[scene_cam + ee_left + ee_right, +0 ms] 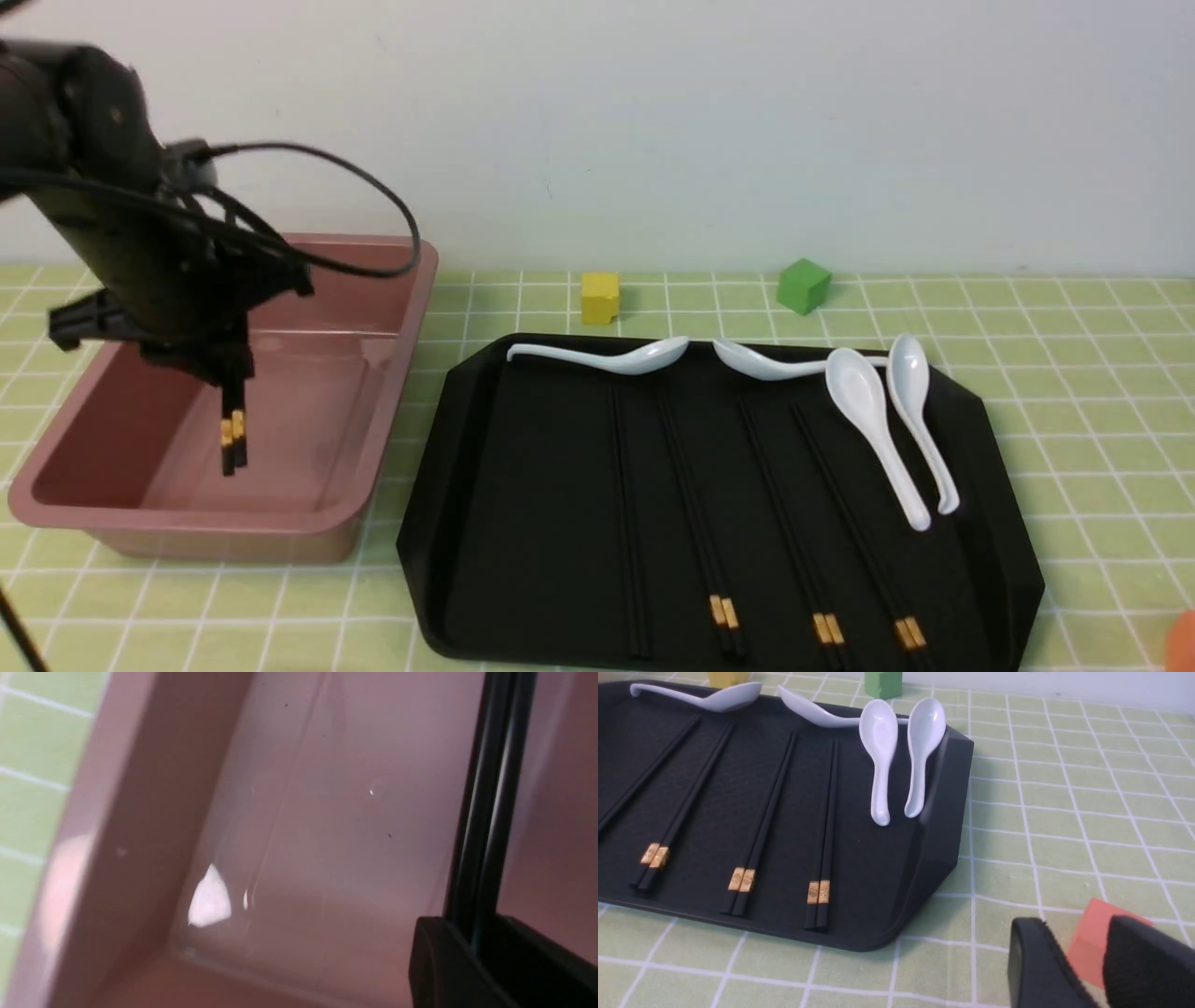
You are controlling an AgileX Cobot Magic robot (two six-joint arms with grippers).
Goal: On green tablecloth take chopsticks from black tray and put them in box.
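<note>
now, left pincer (231,381) tight on paired black, gold-banded chopsticks (233,443), upright over dusty-pink box (187,518)

The front camera is sitting between the arms and looking forward and a little down, taking in the box (187,518), the tray (541,485), the cloth (1074,373) and the wall (653,140). The left wrist camera is hovering very close inside the box, looking past the chopsticks (486,812) at its wall and floor, sharing those, the chopsticks and some cloth with the front view. The right wrist camera is riding low over the cloth off the tray's near right corner, facing across it to the spoons (878,742) and green cube (882,683), which the front view is also showing.
</note>
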